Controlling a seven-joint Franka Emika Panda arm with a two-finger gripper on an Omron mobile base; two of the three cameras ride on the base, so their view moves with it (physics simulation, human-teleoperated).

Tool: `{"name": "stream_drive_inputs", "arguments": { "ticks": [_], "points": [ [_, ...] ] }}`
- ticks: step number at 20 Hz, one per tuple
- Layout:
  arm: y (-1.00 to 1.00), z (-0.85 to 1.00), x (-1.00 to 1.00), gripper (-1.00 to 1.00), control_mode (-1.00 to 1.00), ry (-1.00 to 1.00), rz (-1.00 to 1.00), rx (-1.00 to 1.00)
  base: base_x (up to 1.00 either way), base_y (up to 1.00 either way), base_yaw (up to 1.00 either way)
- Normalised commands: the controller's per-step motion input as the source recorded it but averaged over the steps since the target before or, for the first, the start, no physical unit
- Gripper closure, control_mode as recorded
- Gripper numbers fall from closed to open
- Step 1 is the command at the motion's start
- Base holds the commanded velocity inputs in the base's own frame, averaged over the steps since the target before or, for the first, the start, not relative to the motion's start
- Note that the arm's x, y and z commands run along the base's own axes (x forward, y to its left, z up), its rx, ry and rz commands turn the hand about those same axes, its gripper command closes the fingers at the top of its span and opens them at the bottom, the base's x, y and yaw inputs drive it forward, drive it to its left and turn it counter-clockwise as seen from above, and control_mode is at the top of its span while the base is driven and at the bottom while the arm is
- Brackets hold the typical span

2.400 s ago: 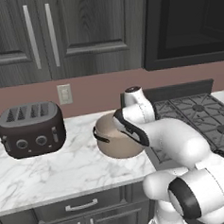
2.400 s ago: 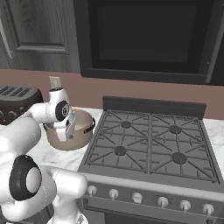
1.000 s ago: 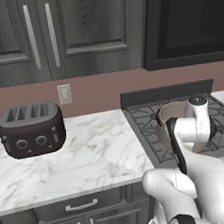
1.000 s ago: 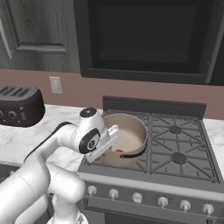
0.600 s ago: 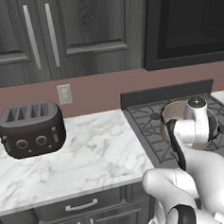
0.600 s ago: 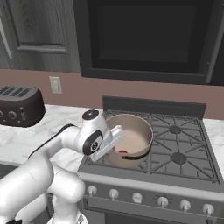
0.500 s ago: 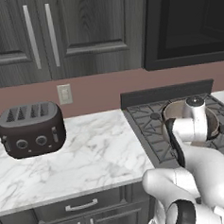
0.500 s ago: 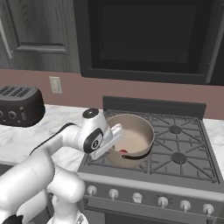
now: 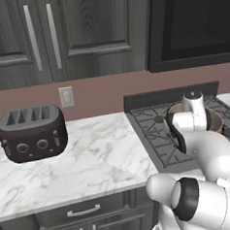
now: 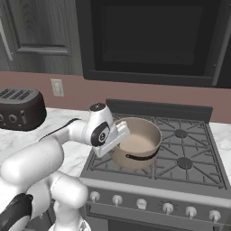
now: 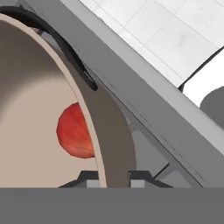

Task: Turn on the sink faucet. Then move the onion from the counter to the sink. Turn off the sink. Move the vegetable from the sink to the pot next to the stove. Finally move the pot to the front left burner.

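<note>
A tan pot (image 10: 140,133) with a dark handle stands on the front left burner of the stove (image 10: 182,159), and it also appears behind my arm as the pot (image 9: 214,122). My gripper (image 10: 118,136) is at the pot's left rim. In the hand view my gripper (image 11: 114,178) is shut on the pot (image 11: 109,144), with the rim wall between the two fingertips. A red onion (image 11: 75,132) lies inside the pot, just past the rim. The pot's black handle (image 11: 65,48) curves over the outside.
A dark toaster (image 9: 31,133) stands on the marble counter (image 9: 100,157) left of the stove, below a wall outlet (image 9: 66,96). Stove knobs (image 10: 168,207) line the front panel. A black microwave (image 10: 149,40) hangs above the stove.
The pot went with my gripper from the counter to the stove's front left burner. In the last half second it has hardly shifted on the grate.
</note>
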Motion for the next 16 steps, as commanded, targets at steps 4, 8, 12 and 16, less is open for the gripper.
{"name": "stream_drive_inputs", "arguments": {
  "ticks": [4, 8, 12, 16],
  "points": [
    [0.0, 0.0, -0.16, 1.0, -1.0, 0.0, 0.15, 0.02, 0.0, 0.0, 0.0],
    [0.0, 0.0, -0.27, 1.0, -1.0, 0.0, 0.13, 0.01, 0.0, 0.0, 0.0],
    [0.0, 0.0, -0.07, 1.0, -1.0, 0.0, 0.11, 0.0, 0.0, 0.0, 0.0],
    [0.02, -0.01, 0.0, 1.0, -1.0, 0.0, 0.11, 0.0, 0.0, 0.0, 0.0]
  ]
}}
